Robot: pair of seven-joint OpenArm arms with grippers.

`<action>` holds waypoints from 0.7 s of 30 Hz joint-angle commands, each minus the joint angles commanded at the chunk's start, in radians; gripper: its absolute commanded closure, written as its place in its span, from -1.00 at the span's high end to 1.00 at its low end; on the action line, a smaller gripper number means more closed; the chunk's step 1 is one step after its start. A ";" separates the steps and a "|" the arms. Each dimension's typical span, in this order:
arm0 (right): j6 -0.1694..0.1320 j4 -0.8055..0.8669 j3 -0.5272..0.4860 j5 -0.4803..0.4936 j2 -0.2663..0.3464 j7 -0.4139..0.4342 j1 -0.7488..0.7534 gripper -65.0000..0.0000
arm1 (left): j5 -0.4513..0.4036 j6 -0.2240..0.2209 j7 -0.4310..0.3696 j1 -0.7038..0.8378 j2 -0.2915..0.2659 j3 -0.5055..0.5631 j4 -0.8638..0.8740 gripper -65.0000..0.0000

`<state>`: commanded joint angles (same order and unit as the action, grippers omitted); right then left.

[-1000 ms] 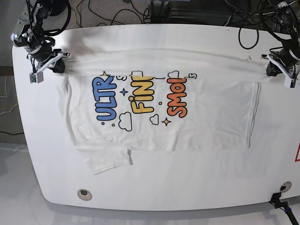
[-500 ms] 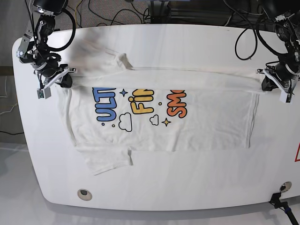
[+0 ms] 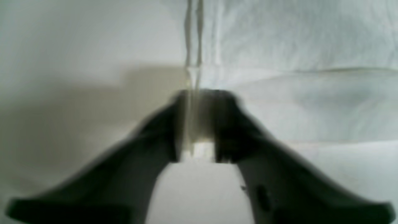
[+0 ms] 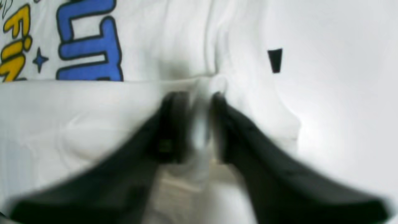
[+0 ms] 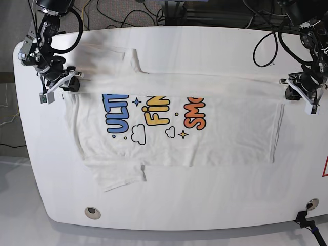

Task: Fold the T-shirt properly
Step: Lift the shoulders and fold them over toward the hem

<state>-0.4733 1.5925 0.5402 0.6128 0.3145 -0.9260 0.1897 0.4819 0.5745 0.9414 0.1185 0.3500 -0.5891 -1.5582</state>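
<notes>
A: What differs from a moment ago?

B: On the bench (image 5: 169,205) the T-shirt (image 5: 215,133) lies much as it did, but the folded-over top band has been drawn further down across the print. A second ago most of the lettering showed; now only the lower halves of the blue, yellow and orange words clear the fold. Both arms have come inward a little with it.

A: The jaws?

B: The right gripper (image 4: 199,124) has its jaws nearly together, pinching white cloth at the fold's end, just beside the blue letters. The left gripper (image 3: 196,124) is likewise narrowed onto the hemmed edge, with cloth caught between the dark fingers (image 3: 155,133). Both wrist views are blurred.

A: Edges and room?

B: Nearest, a sleeve sticks out below the shirt's lower edge, with bare bench beyond it toward the front rim. Further back, the lifted band stretches between the two grippers, one sleeve flopped up behind it, with open bench behind that. Cables lie past the far rim.
</notes>
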 joint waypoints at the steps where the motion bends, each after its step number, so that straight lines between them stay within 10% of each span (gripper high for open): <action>1: -0.002 0.009 0.015 -0.001 -0.001 -0.004 0.000 -0.22 | 0.000 0.001 -0.004 0.002 0.000 0.000 -0.003 -0.25; 21: 0.005 0.090 0.069 0.028 0.010 -0.072 0.065 -0.24 | 0.025 -0.007 0.039 0.149 0.003 -0.028 -0.081 -0.12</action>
<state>-0.4684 1.6823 0.6096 0.6408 0.3245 -0.9982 0.2544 0.5065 0.5672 0.9800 0.2671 0.3529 -0.6168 -1.6396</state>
